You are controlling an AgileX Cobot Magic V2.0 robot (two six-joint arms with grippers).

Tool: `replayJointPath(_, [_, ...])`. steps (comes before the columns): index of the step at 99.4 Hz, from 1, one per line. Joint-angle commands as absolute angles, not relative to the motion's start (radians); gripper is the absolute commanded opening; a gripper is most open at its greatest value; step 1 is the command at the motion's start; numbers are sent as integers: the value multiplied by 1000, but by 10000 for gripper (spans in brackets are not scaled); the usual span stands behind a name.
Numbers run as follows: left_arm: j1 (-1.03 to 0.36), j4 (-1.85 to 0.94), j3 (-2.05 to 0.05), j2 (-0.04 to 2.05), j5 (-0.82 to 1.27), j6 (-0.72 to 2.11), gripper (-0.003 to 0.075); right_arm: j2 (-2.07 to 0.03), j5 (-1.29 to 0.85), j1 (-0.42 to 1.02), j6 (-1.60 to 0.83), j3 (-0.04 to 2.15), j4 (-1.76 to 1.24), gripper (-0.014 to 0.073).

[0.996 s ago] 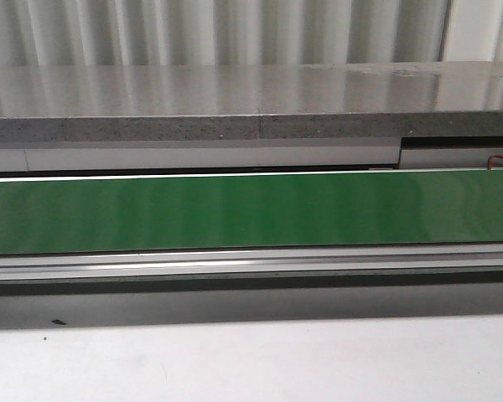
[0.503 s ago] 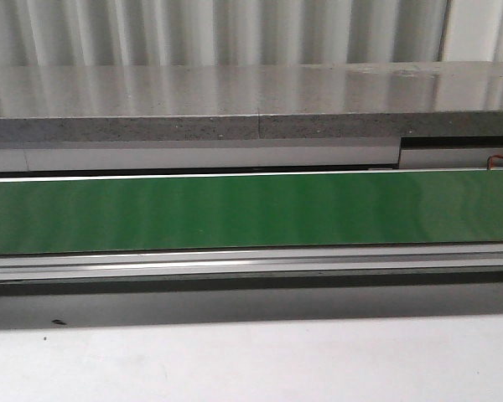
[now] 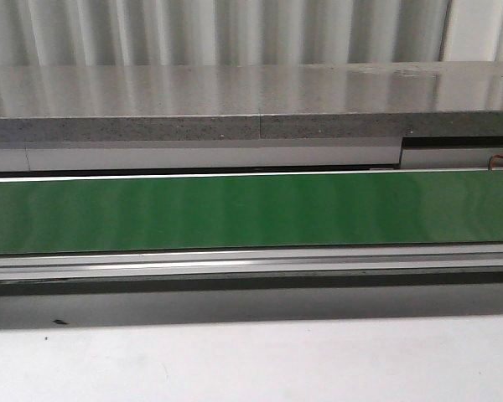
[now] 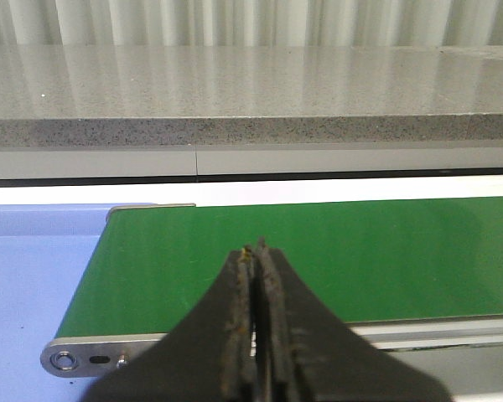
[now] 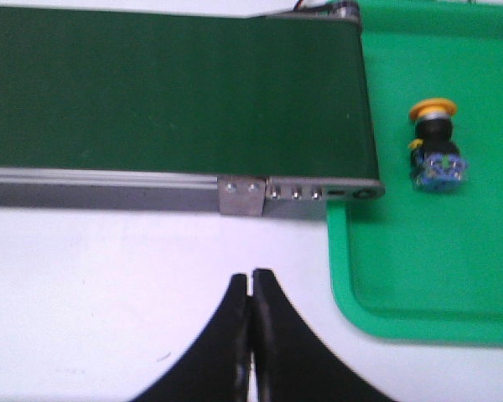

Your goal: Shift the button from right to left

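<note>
- Nothing's being carried yet: the yellow-capped, blue-grey push-button (image 5: 434, 144) is lying untouched on the bright green plastic tray (image 5: 419, 285), beside the dark green conveyor belt (image 5: 168, 84).
- Both the left gripper (image 4: 255, 249) and right gripper (image 5: 251, 274) are being held pinched together, empty, so basically everything's left.

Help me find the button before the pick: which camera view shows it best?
The right wrist view: the button lies on its side in the green tray, beside the belt's end, unobstructed. The front and left wrist views show only belt, no button.
</note>
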State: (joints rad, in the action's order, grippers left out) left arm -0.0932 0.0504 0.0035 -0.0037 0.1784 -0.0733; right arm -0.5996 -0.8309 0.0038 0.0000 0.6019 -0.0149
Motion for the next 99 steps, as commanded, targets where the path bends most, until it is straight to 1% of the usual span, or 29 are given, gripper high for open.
replayJointPath(1, [-95, 48, 43, -35, 99, -76, -21, -670, -847, 3, 0, 667, -12, -67])
replayJointPath(16, [-95, 48, 43, -35, 99, -76, -21, -764, -899, 3, 0, 717, -12, -63])
replayJointPath(23, [-95, 48, 43, -35, 99, -76, -21, -810, -935, 3, 0, 746, -12, -22])
replayJointPath(30, [-95, 48, 43, -35, 99, -76, -20, -859, -969, 3, 0, 774, -12, 87])
replayJointPath(33, [-95, 48, 43, -35, 99, -76, -21, -884, -983, 3, 0, 788, -12, 167])
replayJointPath(35, [-95, 48, 43, -35, 99, -76, -21, -894, -988, 3, 0, 797, -12, 202])
replayJointPath(40, [-95, 48, 43, -35, 99, -76, -21, -932, -994, 3, 0, 818, -12, 351])
replayJointPath(42, [-95, 48, 43, -35, 99, -76, -20, -942, -996, 3, 0, 826, -12, 388])
replayJointPath(43, [-95, 48, 43, -35, 99, -76, -20, -950, -996, 3, 0, 829, -12, 423])
replayJointPath(47, [-95, 48, 43, -35, 99, -76, -21, -975, -998, 3, 0, 846, -12, 517])
replayJointPath(52, [-95, 48, 43, -35, 99, -76, -20, -1003, -999, 3, 0, 866, -12, 589])
replayJointPath(54, [-95, 48, 43, -35, 99, -76, -20, -1015, -1001, 3, 0, 875, -12, 604])
replayJointPath(58, [-95, 48, 43, -35, 99, -76, -20, -1034, -1005, 3, 0, 892, -12, 607])
replayJointPath(68, [-95, 48, 43, -35, 99, -76, -20, -1093, -1006, -3, 0, 941, -7, 582])
replayJointPath(75, [-95, 48, 43, -35, 99, -76, -21, -1130, -1008, -34, 0, 975, -7, 581])
replayJointPath(84, [-95, 48, 43, -35, 99, -76, -21, -1172, -1019, -106, 0, 1016, 0, 581])
replayJointPath(99, [-95, 48, 43, -35, 99, -76, -21, -1250, -1017, -267, 0, 1076, 24, 581])
